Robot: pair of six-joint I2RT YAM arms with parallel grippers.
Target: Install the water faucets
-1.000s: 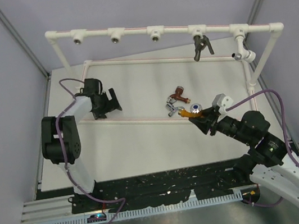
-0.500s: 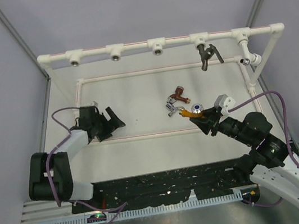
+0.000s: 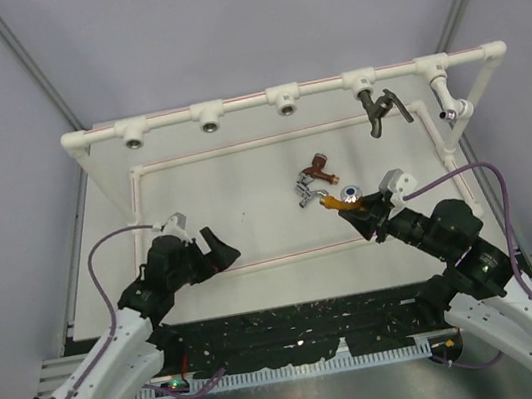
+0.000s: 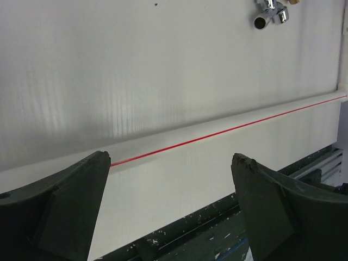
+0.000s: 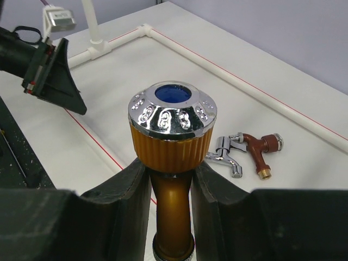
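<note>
My right gripper (image 3: 361,211) is shut on the stem of the orange water faucet (image 3: 346,196), just below its chrome-topped knob (image 5: 173,117). The red-brown faucet (image 3: 317,165) and the silver faucet (image 3: 304,191) lie side by side on the table, a little beyond the held one; both also show in the right wrist view, the red-brown faucet (image 5: 261,150) and the silver faucet (image 5: 228,157). A dark grey faucet (image 3: 380,113) hangs from a socket on the white pipe frame (image 3: 241,102). My left gripper (image 3: 216,252) is open over the frame's near bar (image 4: 217,163), holding nothing.
Three bare sockets (image 3: 210,119) sit along the frame's top bar, and one more (image 3: 450,113) at its right end. The frame's floor bars (image 3: 267,140) ring the loose faucets. Grey walls stand on both sides, and the black rail (image 3: 295,318) runs along the near edge.
My left arm has drawn back toward the near edge, and the pipe frame's left end has swung toward me with it. The right gripper and the orange faucet have stayed put.
</note>
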